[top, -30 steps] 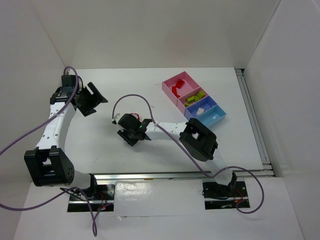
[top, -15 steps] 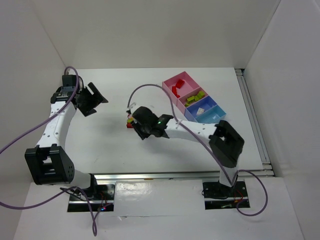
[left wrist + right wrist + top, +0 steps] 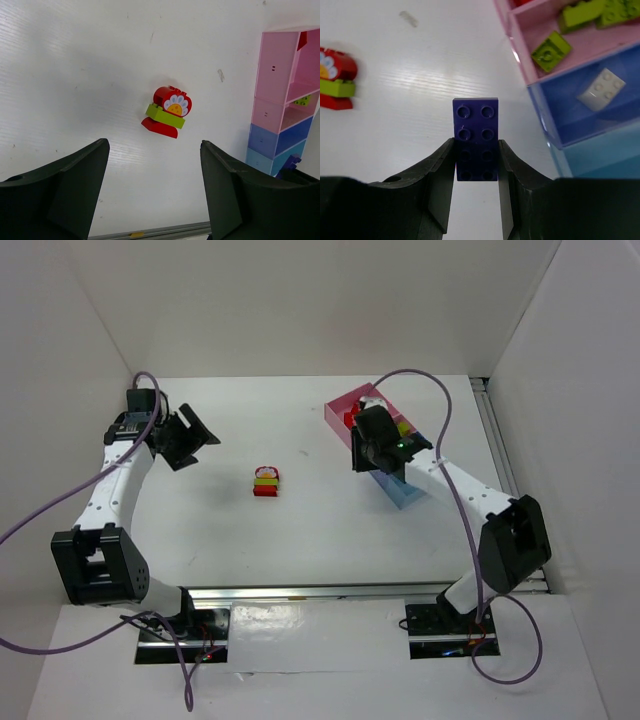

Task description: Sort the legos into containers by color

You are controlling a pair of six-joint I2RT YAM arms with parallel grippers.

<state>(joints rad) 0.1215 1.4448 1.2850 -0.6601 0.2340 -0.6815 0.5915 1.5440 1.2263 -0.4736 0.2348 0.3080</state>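
My right gripper (image 3: pixel 475 146) is shut on a dark purple brick (image 3: pixel 475 131) and holds it over the table just left of the containers (image 3: pixel 540 102), beside the join between the green-filled and blue boxes. In the top view the right gripper (image 3: pixel 362 452) hangs at the row's (image 3: pixel 340 408) left side. Lime green bricks (image 3: pixel 551 50) lie in the second box and a white brick (image 3: pixel 602 89) in the blue one. A stack of red, lime green and a red-white round piece (image 3: pixel 267 481) stands mid-table (image 3: pixel 167 112). My left gripper (image 3: pixel 154 145) is open and empty, far left (image 3: pixel 190 438).
The container row shows at the right edge of the left wrist view (image 3: pixel 280 95). White walls enclose the table on three sides. A metal rail (image 3: pixel 510 480) runs along the right edge. Purple cables arc over both arms.
My right arm has swung from the brick stack at mid-table to the containers, carrying the purple brick. The stack is now uncovered. The left arm has not moved.
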